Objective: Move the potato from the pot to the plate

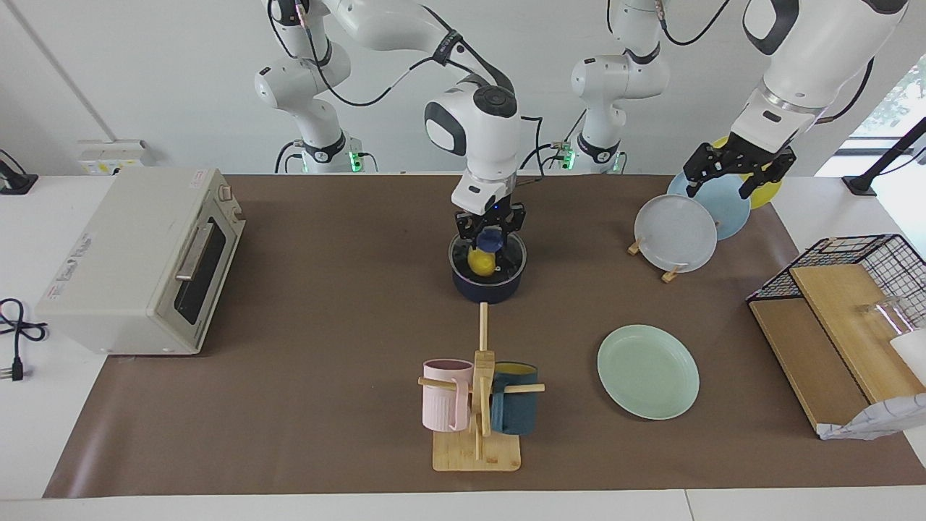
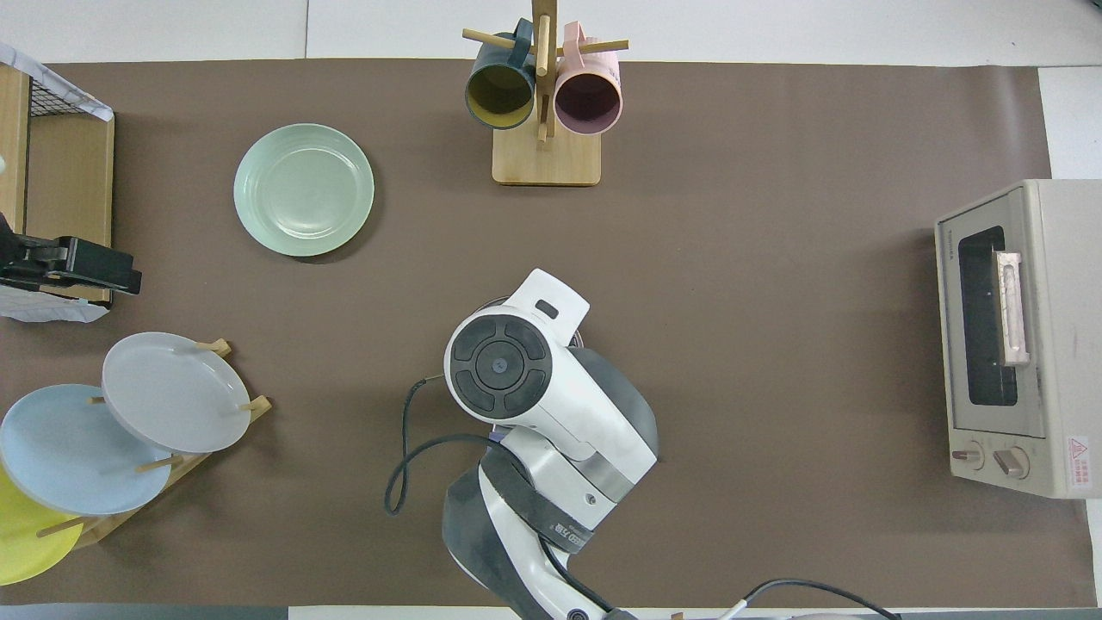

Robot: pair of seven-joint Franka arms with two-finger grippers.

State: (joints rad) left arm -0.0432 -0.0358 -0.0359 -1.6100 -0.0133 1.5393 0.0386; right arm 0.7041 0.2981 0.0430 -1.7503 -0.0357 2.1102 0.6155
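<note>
Facing view: high, across the worktop [image 1: 325, 325], looking toward the robots.
Overhead view: above the robots' end, looking steeply down.
Shared: whole brown worktop, half a turn apart.
</note>
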